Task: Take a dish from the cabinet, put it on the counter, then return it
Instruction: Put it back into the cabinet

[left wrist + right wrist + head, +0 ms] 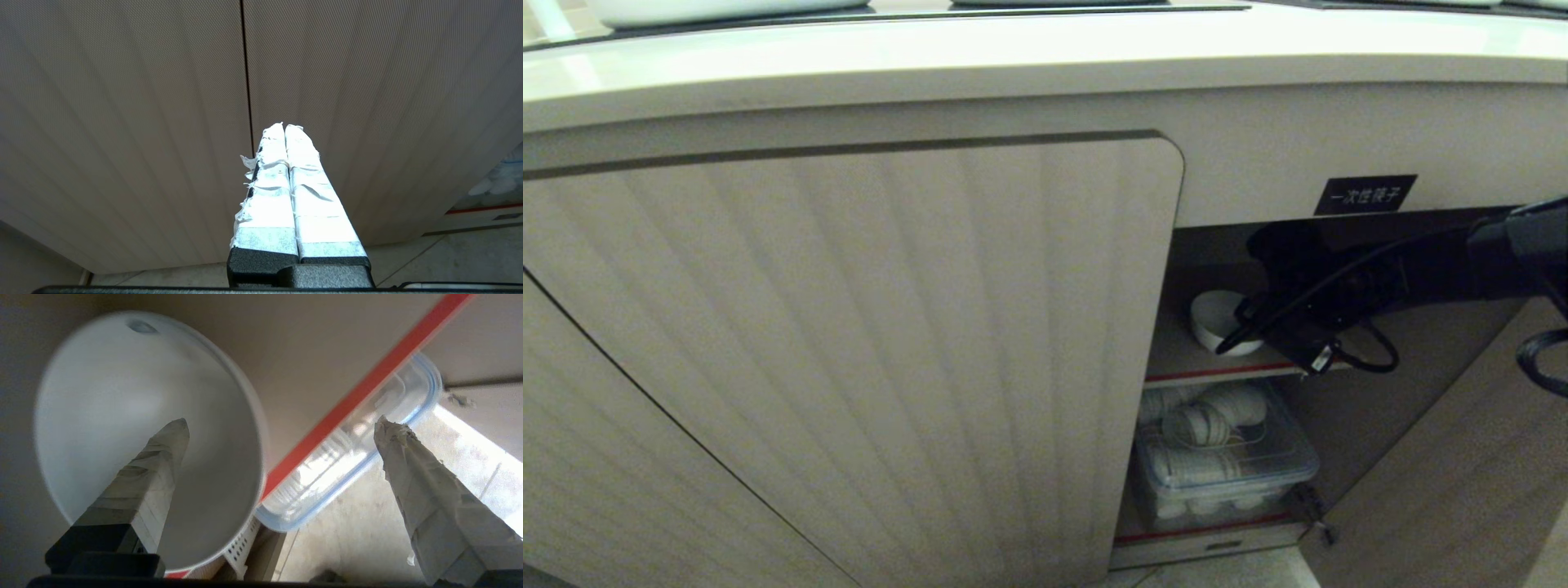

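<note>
The dish (pixel 1213 314), a small white bowl, stands on the upper red-edged shelf (pixel 1209 373) of the cabinet (pixel 849 327), whose right side is open. My right gripper (pixel 1262 331) reaches into that opening right beside the bowl. In the right wrist view the dish (pixel 122 396) fills one side; the right gripper (pixel 282 422) is open wide, one taped finger (pixel 163 457) over the bowl's hollow, the other (pixel 416 477) far outside its rim. The counter (pixel 1045 57) runs across the top. My left gripper (pixel 284 126) is shut, parked facing a ribbed door (pixel 122 122).
A clear lidded box (pixel 1225 465) of white items sits on the lower shelf, seen under the shelf edge (pixel 367 384) as the box (pixel 347 449). The swung-open door (pixel 1445 457) stands to the right. A black label (pixel 1364 194) is above the opening.
</note>
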